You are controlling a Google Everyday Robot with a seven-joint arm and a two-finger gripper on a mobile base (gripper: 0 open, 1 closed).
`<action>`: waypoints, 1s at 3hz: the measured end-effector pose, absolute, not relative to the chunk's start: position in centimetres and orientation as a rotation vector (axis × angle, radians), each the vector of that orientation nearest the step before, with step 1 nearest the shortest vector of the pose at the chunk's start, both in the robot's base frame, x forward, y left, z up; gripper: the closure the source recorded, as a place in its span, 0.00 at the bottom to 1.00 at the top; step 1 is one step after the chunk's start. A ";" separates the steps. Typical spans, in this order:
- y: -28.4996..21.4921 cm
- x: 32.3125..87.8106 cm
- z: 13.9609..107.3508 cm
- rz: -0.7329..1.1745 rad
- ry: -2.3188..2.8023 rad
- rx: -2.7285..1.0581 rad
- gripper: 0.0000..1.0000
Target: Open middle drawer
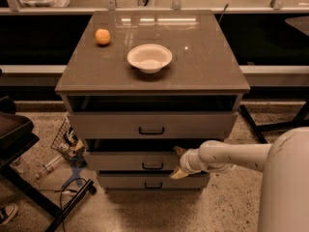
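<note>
The middle drawer [130, 161] is the second of three grey-brown drawers in the cabinet. It has a thin black bar handle [152, 166] and stands a little way out, with a dark gap above its front. My gripper [177, 163] is at the right part of that drawer's front, to the right of the handle. One tan fingertip [179, 151] is at the front's top edge and the other is at its bottom edge, so the gripper is open across the front. My white arm [231, 156] reaches in from the right.
The top drawer [152, 124] is also pulled out, further than the middle one. The lowest drawer [152, 181] sits below. On the cabinet top [203, 57] are a white bowl [149, 58] and an orange [102, 36]. A dark stand [19, 144], cables and clutter lie on the floor at left.
</note>
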State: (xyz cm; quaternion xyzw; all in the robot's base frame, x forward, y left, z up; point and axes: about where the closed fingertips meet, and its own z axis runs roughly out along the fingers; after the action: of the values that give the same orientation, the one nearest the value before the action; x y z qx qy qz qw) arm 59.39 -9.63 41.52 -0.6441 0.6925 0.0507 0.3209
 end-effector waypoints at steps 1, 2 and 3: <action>-9.5 59.4 41.5 0.135 1.819 -1.693 0.00; -9.4 59.3 41.4 0.139 1.818 -1.695 0.15; -9.2 59.2 41.3 0.142 1.817 -1.697 0.38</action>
State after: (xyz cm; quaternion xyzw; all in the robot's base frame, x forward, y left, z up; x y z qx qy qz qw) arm 59.25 -9.24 41.28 -0.6455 0.6914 0.0539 0.3199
